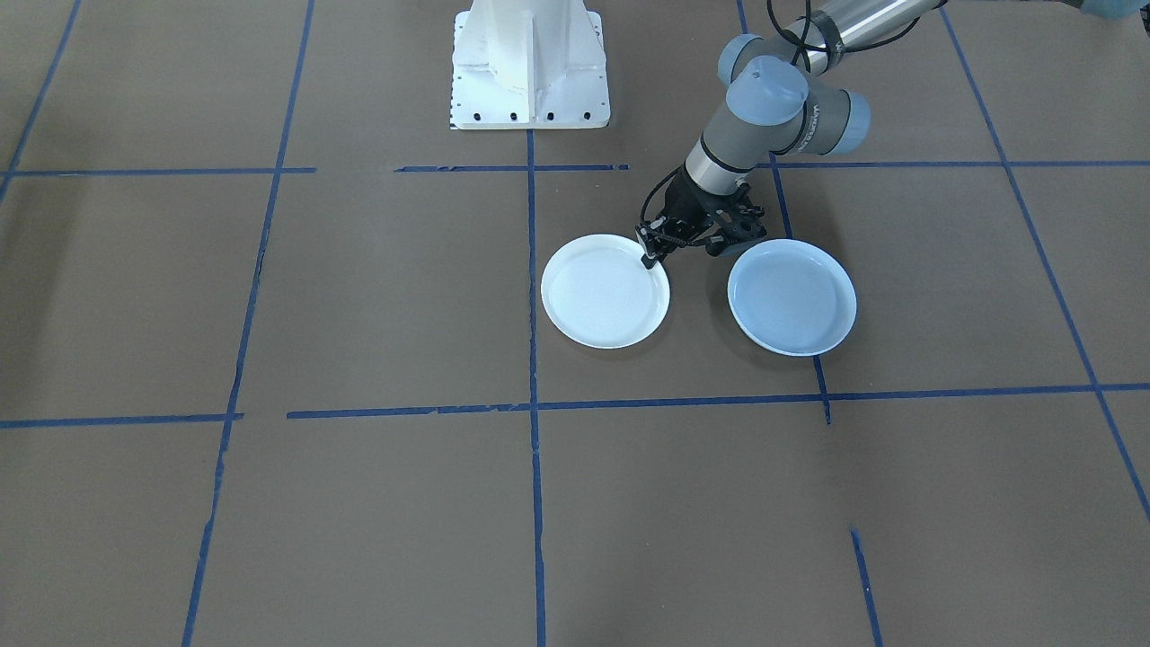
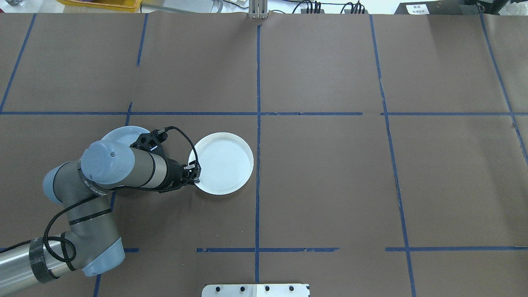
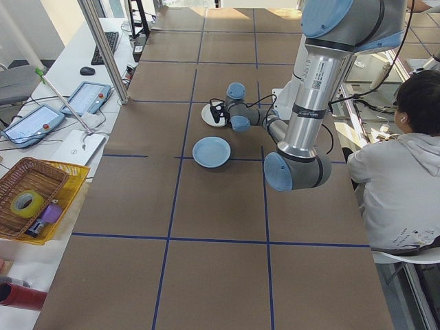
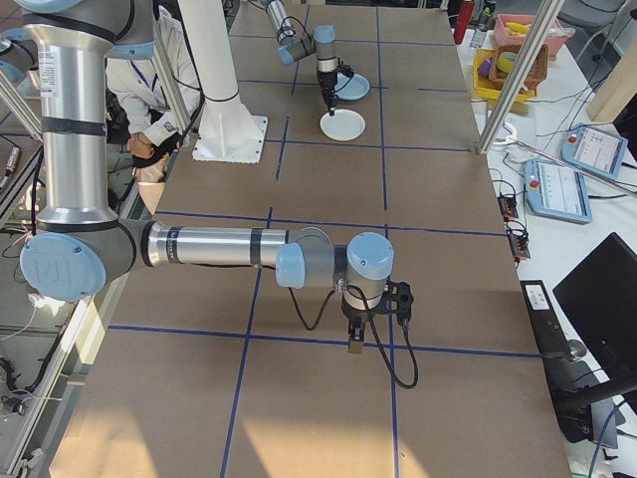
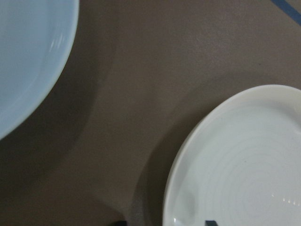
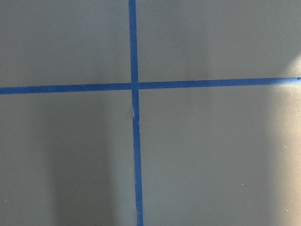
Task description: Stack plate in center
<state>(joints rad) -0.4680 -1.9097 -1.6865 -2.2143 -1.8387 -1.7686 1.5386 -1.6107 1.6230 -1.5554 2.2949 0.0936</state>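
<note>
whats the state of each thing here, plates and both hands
white plate: flat on the table, upright, empty, not stacked, rim between the left hand's fingers
blue plate: flat on the table, upright, empty, apart from the white plate, untouched
left hand: open, low, astride the white plate's rim, not closed on it yet
right hand: over bare table far from the plates, holds nothing; open or shut cannot be told
</note>
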